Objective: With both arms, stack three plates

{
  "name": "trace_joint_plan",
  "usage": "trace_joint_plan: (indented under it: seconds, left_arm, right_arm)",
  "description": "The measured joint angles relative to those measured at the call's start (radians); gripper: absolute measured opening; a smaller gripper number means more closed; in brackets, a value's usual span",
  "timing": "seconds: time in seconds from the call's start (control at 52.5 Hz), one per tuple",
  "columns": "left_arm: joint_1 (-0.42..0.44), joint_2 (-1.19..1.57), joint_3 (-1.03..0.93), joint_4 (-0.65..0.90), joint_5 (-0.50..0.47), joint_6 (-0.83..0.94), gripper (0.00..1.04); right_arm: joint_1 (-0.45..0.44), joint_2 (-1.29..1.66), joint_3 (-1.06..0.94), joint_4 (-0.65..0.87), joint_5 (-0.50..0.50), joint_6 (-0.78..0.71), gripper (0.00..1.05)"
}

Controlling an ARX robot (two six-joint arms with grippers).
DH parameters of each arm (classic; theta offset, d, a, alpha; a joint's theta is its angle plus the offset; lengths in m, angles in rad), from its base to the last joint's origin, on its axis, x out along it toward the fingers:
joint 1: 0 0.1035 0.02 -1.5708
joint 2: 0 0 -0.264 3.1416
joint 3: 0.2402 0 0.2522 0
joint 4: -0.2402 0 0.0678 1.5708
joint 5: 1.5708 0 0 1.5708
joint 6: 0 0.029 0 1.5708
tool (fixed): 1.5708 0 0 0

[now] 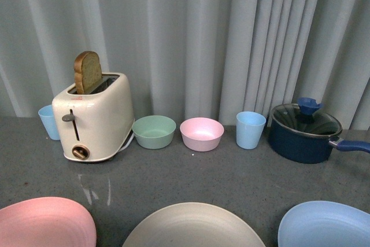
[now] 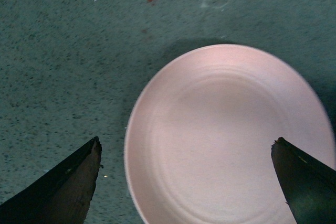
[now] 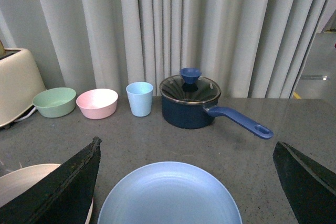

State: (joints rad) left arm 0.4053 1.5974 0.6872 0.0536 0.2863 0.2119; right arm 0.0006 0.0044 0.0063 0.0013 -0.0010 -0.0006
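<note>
Three plates lie apart along the near edge of the grey counter: a pink plate (image 1: 43, 224) on the left, a beige plate (image 1: 193, 227) in the middle, a light blue plate (image 1: 326, 224) on the right. Neither arm shows in the front view. My left gripper (image 2: 186, 148) hangs open above the pink plate (image 2: 226, 140), one finger over the counter, the other over the plate's far side. My right gripper (image 3: 186, 148) is open on the near side of the blue plate (image 3: 168, 195), fingers well apart, nothing between them. The beige plate's rim (image 3: 21, 179) shows beside it.
At the back stand a cream toaster (image 1: 95, 114) with a slice of toast, a blue cup (image 1: 49, 121) beside it, a green bowl (image 1: 154, 131), a pink bowl (image 1: 202, 133), another blue cup (image 1: 250, 129) and a lidded navy pot (image 1: 306, 131) with its handle pointing right. Grey curtains hang behind.
</note>
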Motion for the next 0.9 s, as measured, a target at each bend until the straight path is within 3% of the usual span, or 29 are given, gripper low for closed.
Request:
trace_joint_plan:
  seconds: [0.248,0.4,0.895]
  left_arm:
    - [0.041,0.181,0.146,-0.110,-0.004,0.047,0.98]
    - [0.030,0.251,0.180,-0.137,0.003,0.052,0.98]
    - [-0.010,0.372,0.274,-0.148,-0.103,0.106,0.98]
  right_arm:
    - [0.000,0.000,0.000,0.000,0.000,0.000,0.97]
    - [0.000,0.000,0.000,0.000,0.000,0.000,0.97]
    - [0.000,0.000,0.000,0.000,0.000,0.000,0.97]
